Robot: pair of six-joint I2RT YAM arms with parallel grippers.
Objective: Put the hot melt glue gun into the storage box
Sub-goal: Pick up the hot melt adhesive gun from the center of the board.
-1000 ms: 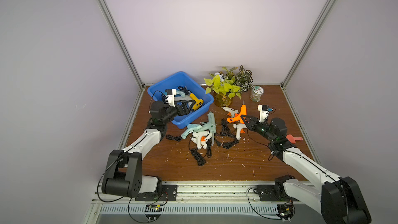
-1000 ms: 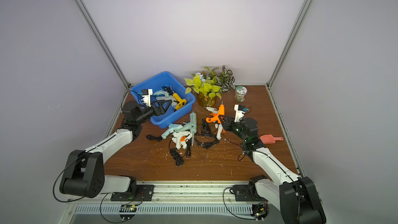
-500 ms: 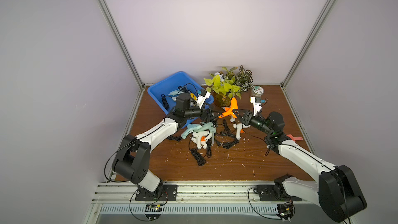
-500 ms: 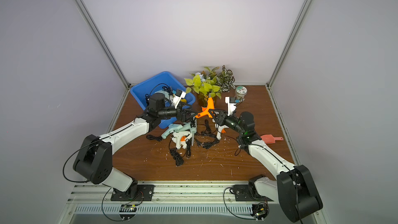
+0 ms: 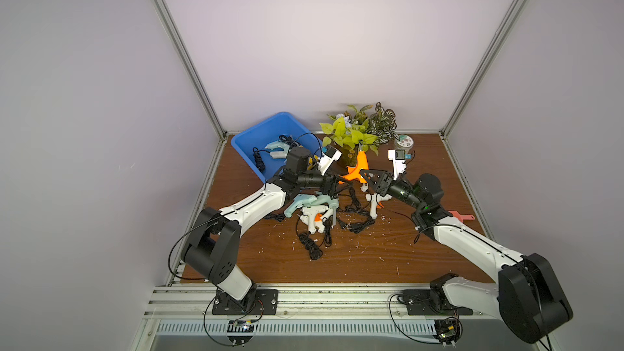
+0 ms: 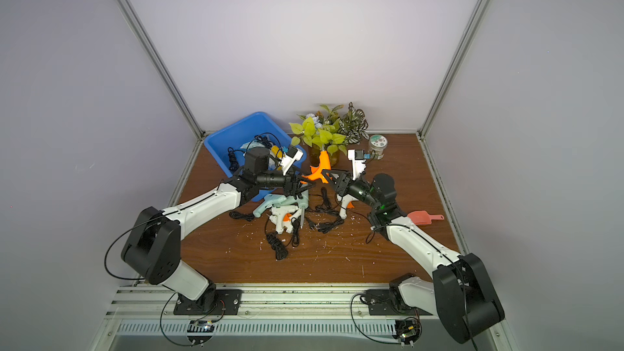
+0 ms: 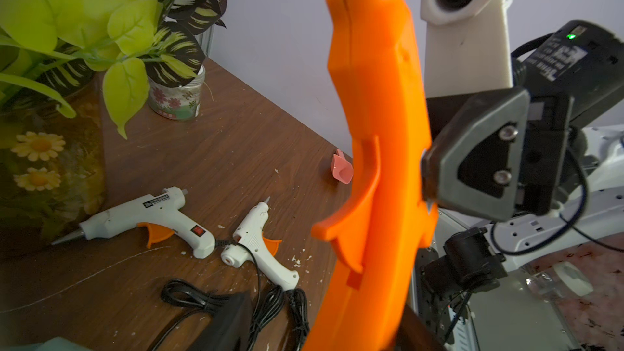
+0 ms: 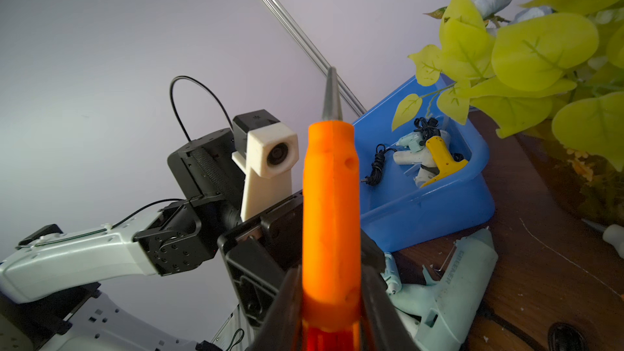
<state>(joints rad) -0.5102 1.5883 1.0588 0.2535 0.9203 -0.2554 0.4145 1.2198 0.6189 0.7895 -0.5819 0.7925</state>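
A second ago the left gripper stood wide open at the storage box, and the orange glue gun was already held up off the table on the right. Now the two arms meet at mid-frame in both top views. The right gripper is clamped on the gun and holds it clear of the table, nozzle up. The left gripper's jaws have narrowed around the handle end, but I cannot tell whether they pinch it yet. This looks like a handover, so the gun is on its way but not yet stored. The box, left of centre at the back, holds a yellow gun, a pale gun and a black cord. More guns lie on the table.
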